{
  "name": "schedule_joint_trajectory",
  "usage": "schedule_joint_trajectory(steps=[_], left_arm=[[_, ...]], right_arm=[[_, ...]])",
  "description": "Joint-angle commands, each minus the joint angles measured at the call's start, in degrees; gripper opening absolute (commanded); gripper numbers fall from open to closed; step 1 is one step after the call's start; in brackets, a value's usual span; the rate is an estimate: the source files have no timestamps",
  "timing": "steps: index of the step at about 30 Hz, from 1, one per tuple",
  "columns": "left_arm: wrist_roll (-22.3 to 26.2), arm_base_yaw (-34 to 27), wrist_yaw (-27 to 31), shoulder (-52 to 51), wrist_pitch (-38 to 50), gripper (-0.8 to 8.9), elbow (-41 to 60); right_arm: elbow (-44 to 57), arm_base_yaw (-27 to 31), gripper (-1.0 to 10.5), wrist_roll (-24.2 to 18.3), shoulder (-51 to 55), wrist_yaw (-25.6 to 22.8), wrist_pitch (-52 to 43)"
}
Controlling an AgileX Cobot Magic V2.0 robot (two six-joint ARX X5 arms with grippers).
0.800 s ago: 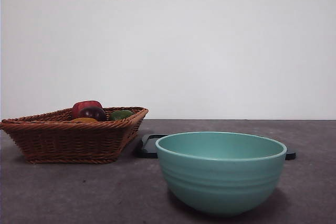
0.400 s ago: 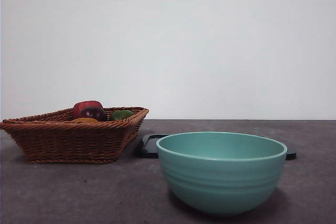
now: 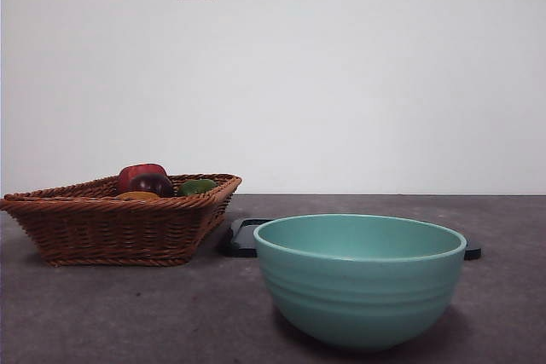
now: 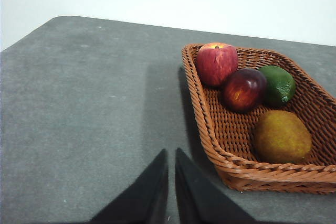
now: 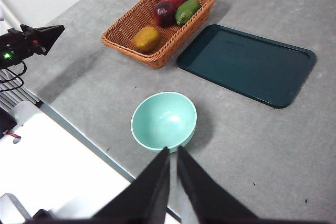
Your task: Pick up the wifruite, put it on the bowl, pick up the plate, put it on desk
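Note:
The wifruite [image 4: 282,136], round and orange-brown, lies in a wicker basket [image 4: 210,124] beside a dark red fruit, a red apple and a green fruit. Only its top shows in the front view [image 3: 136,195]. My left gripper [image 4: 171,157] hovers shut over bare desk [image 4: 79,103], just outside the basket's rim. The mint-green bowl [image 3: 359,279] stands empty on the desk in front of the plate [image 5: 247,64], a dark teal rectangular tray lying flat. High above the table, my right gripper [image 5: 172,153] is shut over the bowl's [image 5: 164,120] near side and holds nothing.
The basket [image 3: 119,219] sits at the left in the front view, with the plate's edge [image 3: 241,238] showing behind the bowl. A white surface [image 5: 58,166] borders the desk's edge. The other arm's black tip [image 5: 31,43] shows at the side of the right wrist view.

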State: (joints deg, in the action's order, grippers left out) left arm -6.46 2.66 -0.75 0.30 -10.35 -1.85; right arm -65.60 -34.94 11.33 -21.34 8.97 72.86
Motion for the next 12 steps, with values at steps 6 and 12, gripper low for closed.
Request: schedule_joint_trajectory(steps=[6, 12], left_arm=[[1.0, 0.1, 0.1, -0.1, -0.4, 0.20, 1.2], [1.0, 0.1, 0.1, -0.1, -0.4, 0.20, 1.2]], right_arm=[[-0.8, 2.8, 0.2, -3.1, 0.0, -0.3, -0.5], [10.1, 15.6, 0.2, -11.0, 2.7, 1.6, -19.1]])
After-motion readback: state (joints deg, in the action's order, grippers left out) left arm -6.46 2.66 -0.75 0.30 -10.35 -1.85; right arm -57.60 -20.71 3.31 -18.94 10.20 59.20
